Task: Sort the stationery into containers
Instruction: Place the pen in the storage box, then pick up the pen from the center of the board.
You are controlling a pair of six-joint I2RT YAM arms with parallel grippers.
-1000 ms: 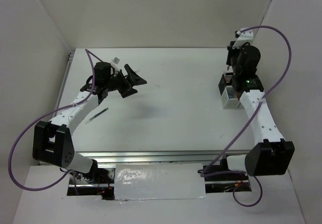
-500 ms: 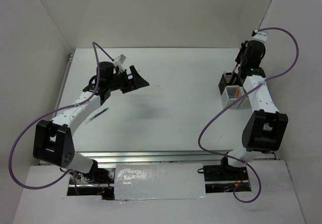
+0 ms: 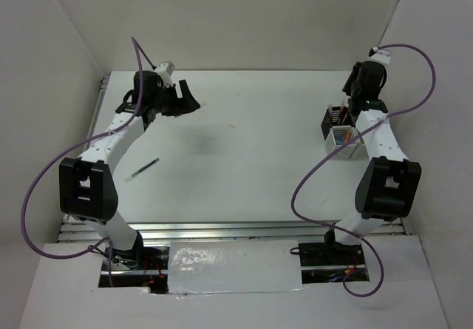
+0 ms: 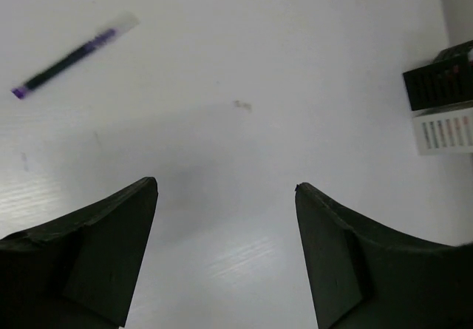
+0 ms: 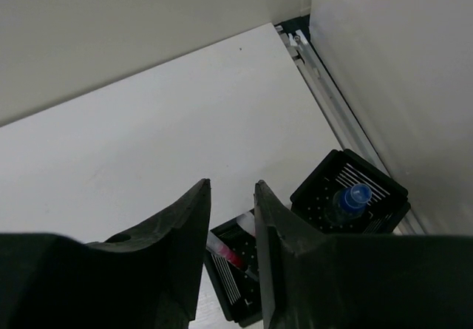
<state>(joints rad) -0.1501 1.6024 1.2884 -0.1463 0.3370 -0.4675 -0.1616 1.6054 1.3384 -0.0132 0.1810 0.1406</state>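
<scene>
One dark pen with a green tip (image 3: 144, 168) lies on the table at the left; another, with a purple tip, shows in the left wrist view (image 4: 70, 57). My left gripper (image 3: 191, 98) is open and empty, held above the table behind the green-tipped pen (image 4: 225, 185). The containers (image 3: 338, 131) stand clustered at the right. My right gripper (image 3: 349, 98) hovers above their far side, its jaws a narrow gap apart and empty (image 5: 232, 185). Below it, one black bin (image 5: 369, 174) holds a blue-capped clear bottle (image 5: 356, 195). Another black bin (image 5: 235, 288) holds a red pen (image 5: 230, 254).
The left wrist view shows a black bin (image 4: 442, 77) and a white bin (image 4: 446, 129) at the far right. White walls enclose the table on the left, back and right. A metal rail (image 5: 332, 100) runs along the right edge.
My left gripper has swung back and to the left, away from the table's middle. My right arm has come down over the bins and drawn toward the back right corner.
</scene>
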